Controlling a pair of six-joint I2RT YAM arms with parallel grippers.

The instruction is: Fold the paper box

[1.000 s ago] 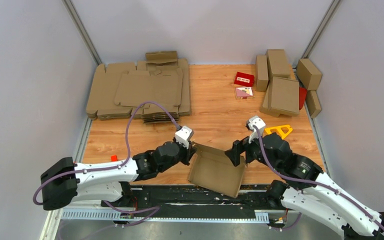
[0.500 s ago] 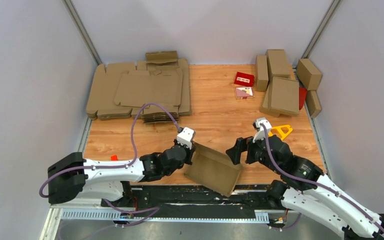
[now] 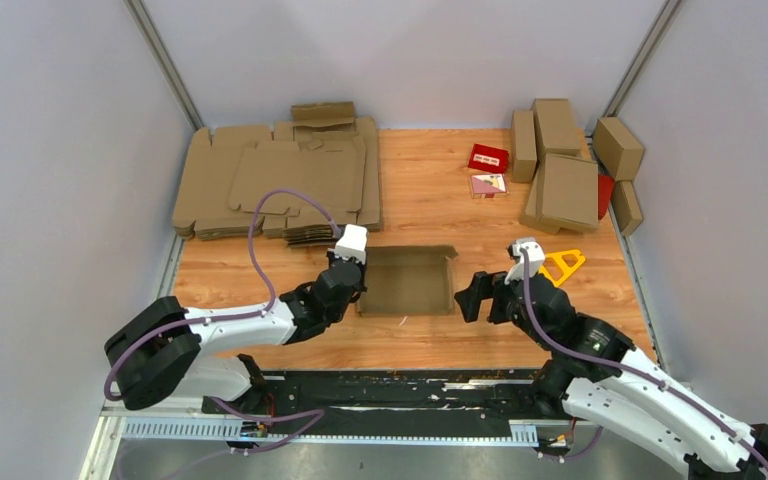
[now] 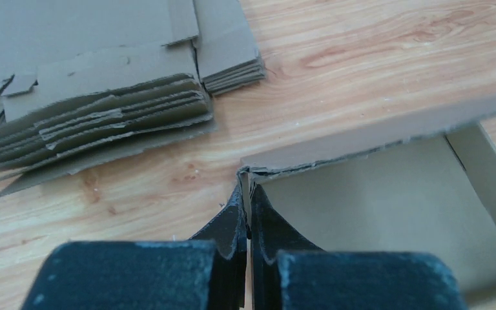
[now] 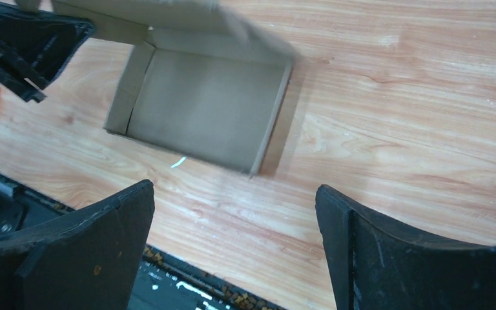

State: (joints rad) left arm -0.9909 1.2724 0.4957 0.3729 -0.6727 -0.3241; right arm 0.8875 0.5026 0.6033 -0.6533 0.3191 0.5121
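The paper box point(image 3: 407, 281) is a shallow open brown cardboard tray lying flat on the wooden table near the front middle. My left gripper point(image 3: 359, 284) is shut on the box's left wall; in the left wrist view the fingertips point(image 4: 248, 216) pinch the thin cardboard wall at the corner of the box point(image 4: 387, 213). My right gripper point(image 3: 468, 297) is open and empty, just right of the box and apart from it. In the right wrist view the box point(image 5: 206, 106) lies ahead of the wide-open jaws.
A thick pile of flat brown blanks point(image 3: 280, 180) lies at the back left. Folded brown boxes point(image 3: 565, 165) stand at the back right, with a small red carton point(image 3: 488, 157) and a yellow triangle point(image 3: 558, 262) nearby. A small red piece point(image 3: 228, 316) lies front left.
The box was tilted over the front edge a second ago; my left gripper has swung it back and set it flat on the table. My right gripper has let go and stands clear.
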